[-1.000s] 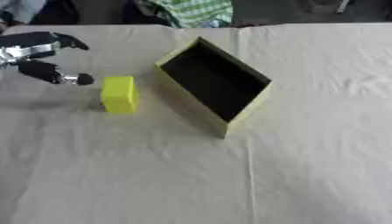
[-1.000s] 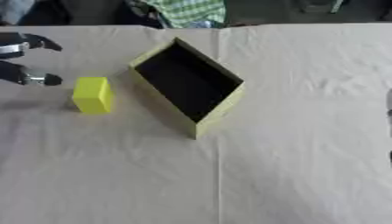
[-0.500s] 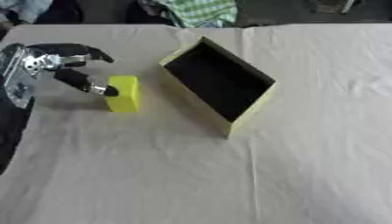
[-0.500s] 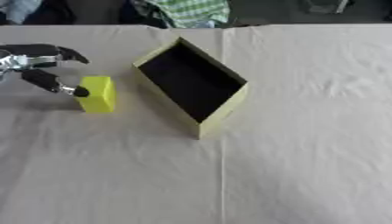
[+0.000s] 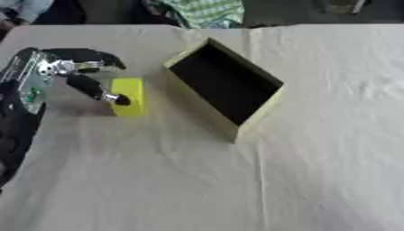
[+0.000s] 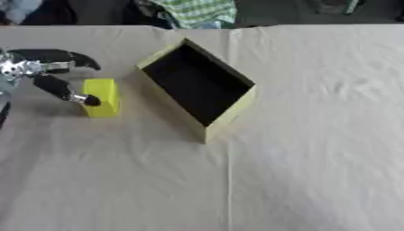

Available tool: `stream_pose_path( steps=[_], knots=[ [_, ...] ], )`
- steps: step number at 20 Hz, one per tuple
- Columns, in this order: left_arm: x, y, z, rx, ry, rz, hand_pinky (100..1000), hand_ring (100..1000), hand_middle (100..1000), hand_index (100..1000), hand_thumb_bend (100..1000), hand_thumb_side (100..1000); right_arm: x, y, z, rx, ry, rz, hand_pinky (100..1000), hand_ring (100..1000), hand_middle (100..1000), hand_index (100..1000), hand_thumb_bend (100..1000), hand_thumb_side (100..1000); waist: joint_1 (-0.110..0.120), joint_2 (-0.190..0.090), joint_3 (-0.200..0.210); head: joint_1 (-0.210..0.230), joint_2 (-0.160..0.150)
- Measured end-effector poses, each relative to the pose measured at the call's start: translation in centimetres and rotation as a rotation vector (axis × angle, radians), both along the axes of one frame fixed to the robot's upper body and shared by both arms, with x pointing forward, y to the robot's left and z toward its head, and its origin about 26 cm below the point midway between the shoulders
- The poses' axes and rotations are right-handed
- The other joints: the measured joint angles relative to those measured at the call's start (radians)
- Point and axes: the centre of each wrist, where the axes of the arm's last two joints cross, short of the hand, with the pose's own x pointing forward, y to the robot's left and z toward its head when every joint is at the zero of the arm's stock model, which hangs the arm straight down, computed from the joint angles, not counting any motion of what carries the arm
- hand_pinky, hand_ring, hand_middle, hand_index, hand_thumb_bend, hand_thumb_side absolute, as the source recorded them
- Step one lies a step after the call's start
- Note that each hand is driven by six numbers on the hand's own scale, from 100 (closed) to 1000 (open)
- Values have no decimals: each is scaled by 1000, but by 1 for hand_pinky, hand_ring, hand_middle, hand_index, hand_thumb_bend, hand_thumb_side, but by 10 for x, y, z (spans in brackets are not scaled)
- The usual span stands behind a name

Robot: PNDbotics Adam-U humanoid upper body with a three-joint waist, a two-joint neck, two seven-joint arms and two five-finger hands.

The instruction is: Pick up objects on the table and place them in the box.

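A yellow block (image 5: 130, 96) lies on the cloth-covered table, left of the yellow box (image 5: 224, 85), whose dark inside holds nothing. My left hand (image 5: 72, 72) reaches in from the left and straddles the block. Its thumb tip (image 5: 120, 99) touches the block's near left side, while its fingers (image 5: 101, 57) arch above the block's far end without closing on it. The block rests on the table. My right hand shows in neither view.
The beige cloth (image 5: 315, 149) covers the whole table, with wide free room at the front and right. A person in a green checked garment (image 5: 207, 10) sits at the far edge, away from the task's things.
My left hand has moved right from the table's left edge to the block, and its thumb now touches the block. The block and box stay in place.
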Motion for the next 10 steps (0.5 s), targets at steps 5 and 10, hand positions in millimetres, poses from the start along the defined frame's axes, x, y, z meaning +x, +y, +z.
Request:
stream_pose_path(
  steps=[5,10],
  knots=[
    [1,-10,7,25,-17,-3,1000,1000,976,969,597,707,0,1,0,-3,2,4,738,739,498,807,100,668,1,0,0,0,0],
    [2,-16,8,50,-18,3,1000,1000,965,962,518,776,0,1,0,-3,1,5,739,739,497,808,100,669,1,0,-1,0,0]
  ],
)
